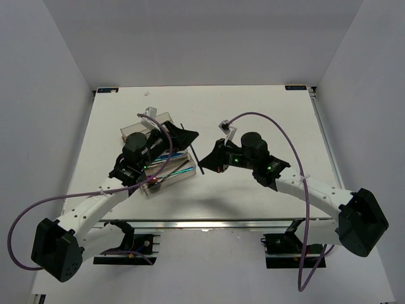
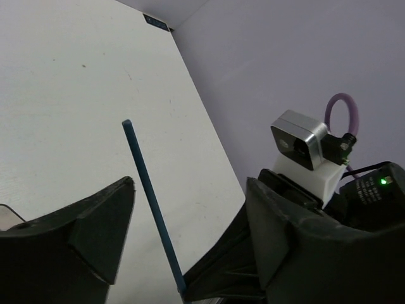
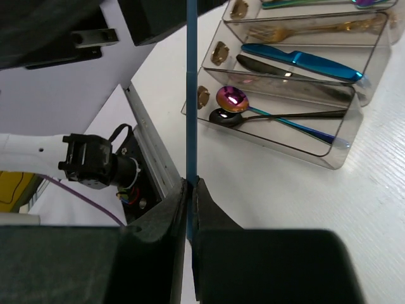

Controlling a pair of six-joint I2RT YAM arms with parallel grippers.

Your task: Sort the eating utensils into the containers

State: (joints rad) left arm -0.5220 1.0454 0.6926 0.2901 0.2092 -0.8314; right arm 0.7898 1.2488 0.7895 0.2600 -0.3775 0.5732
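My right gripper [image 3: 191, 187] is shut on a slim blue chopstick [image 3: 191, 95] and holds it at a slant above the table, just right of the tray; in the top view the gripper [image 1: 207, 162] and chopstick [image 1: 199, 162] show mid-table. My left gripper [image 2: 190, 221] is open, and the chopstick [image 2: 149, 202] is between its fingers [image 2: 95, 234] without touching them. In the top view the left gripper [image 1: 181, 136] hovers over the clear tray [image 1: 134, 131]. The tray [image 3: 345, 126] holds a gold fork [image 3: 310, 28], a blue knife [image 3: 304, 61], a purple spoon [image 3: 231, 98] and a black spoon [image 3: 221, 117].
The right arm's wrist camera [image 2: 302, 144] sits close to the left gripper's right finger. The table's metal front rail [image 3: 149, 145] and a motor mount [image 3: 95, 168] lie left of the chopstick in the right wrist view. White walls enclose the table on three sides.
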